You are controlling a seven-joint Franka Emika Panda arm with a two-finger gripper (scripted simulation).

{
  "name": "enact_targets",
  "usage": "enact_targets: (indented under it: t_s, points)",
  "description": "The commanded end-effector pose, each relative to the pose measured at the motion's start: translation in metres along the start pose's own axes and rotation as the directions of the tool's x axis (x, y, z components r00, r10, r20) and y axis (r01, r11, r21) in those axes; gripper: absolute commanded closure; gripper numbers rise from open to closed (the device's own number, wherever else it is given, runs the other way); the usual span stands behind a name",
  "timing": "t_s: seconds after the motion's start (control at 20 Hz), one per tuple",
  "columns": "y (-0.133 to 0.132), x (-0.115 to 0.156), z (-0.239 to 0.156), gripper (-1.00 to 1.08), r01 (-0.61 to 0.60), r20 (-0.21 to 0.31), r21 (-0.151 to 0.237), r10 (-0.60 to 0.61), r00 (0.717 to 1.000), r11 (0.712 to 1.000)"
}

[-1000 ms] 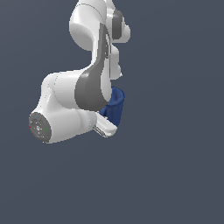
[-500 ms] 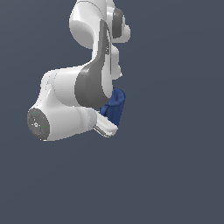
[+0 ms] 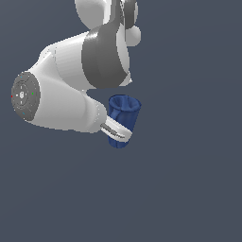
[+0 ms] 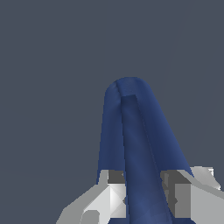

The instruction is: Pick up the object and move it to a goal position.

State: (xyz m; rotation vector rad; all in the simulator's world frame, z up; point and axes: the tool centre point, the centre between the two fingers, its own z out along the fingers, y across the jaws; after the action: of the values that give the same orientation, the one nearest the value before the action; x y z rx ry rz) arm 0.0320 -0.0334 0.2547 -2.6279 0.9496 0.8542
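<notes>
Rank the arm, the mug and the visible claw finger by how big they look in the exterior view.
1. Arm, by far the largest, though its nearness to the camera may inflate it.
2. Mug.
3. Claw finger, a thin pale strip across the mug.

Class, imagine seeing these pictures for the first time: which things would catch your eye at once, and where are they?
The bulky white and grey arm fills the upper part of the exterior view's left. Just below it, the dark blue mug hangs tilted against plain grey, clamped in the hand. In the wrist view, the mug rises between two pale fingers.
</notes>
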Motion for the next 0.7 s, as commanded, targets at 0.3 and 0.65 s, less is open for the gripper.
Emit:
enact_targets:
  t_s: [0.3,0.65]
  points:
    - [-0.025,-0.04,-0.062,1.08,0.076,-0.201,0.12,-0.051,0.978,0.99]
    - [-0.037,-0.081,-0.106,1.08,0.152,-0.361,0.202,-0.07,0.93,0.967]
